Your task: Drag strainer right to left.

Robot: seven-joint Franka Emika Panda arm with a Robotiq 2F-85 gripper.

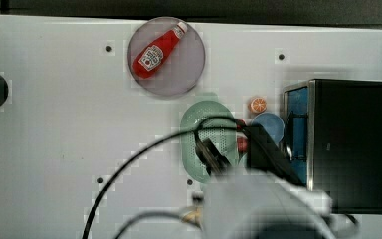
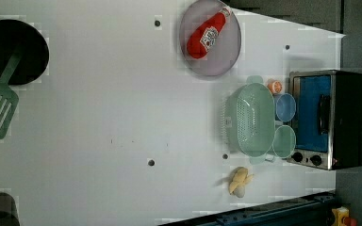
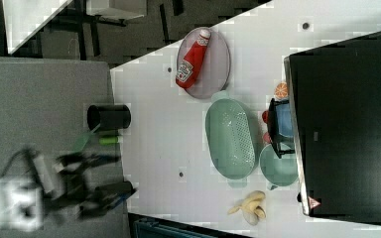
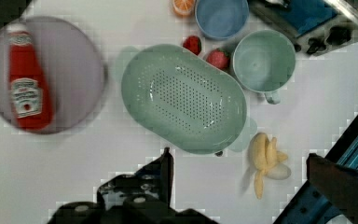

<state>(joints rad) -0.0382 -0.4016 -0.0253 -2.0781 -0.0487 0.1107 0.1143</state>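
Fingers (image 4: 165,170) spread wide, holding nothing; gripper (image 4: 237,168) hangs above the strainer (image 4: 184,98), apart from it. Strainer rests on the white table (image 2: 99,117), touching the mint mug (image 2: 283,141) and just beside the blue bowl (image 2: 285,107), near the toaster oven (image 2: 327,117).

In the left view, the strainer (image 2: 252,120) lies left of the two cups (image 2: 285,107), below the ketchup plate (image 2: 217,66).

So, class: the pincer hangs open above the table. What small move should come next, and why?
Probably lower the open pincer onto the near rim of the strainer: it holds nothing, and the strainer sits beside the mug, not yet dragged.
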